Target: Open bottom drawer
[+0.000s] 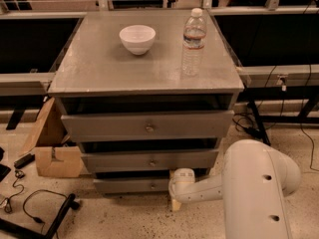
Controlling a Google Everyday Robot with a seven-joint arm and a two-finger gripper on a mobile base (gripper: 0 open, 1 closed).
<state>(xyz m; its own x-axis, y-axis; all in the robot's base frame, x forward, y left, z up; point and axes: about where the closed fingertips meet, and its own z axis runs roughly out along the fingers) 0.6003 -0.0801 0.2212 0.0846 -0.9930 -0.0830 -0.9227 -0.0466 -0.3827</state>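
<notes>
The grey cabinet has three drawers. The bottom drawer (pixel 132 185) is the lowest and narrowest panel, with a small round brassy knob (pixel 153 185) at its centre. Above it are the mid drawer (pixel 149 161) and the top, widest drawer (pixel 147 126). My white arm comes in from the lower right. The gripper (pixel 175 183) is low down at the right end of the bottom drawer's front, just right of the knob. Its tips are visible below the white wrist.
A white bowl (pixel 137 38) and a clear water bottle (pixel 193 42) stand on the cabinet top. A cardboard box (pixel 54 148) sits on the floor to the left, with black cables (pixel 35 208) near it. Dark tables flank the cabinet.
</notes>
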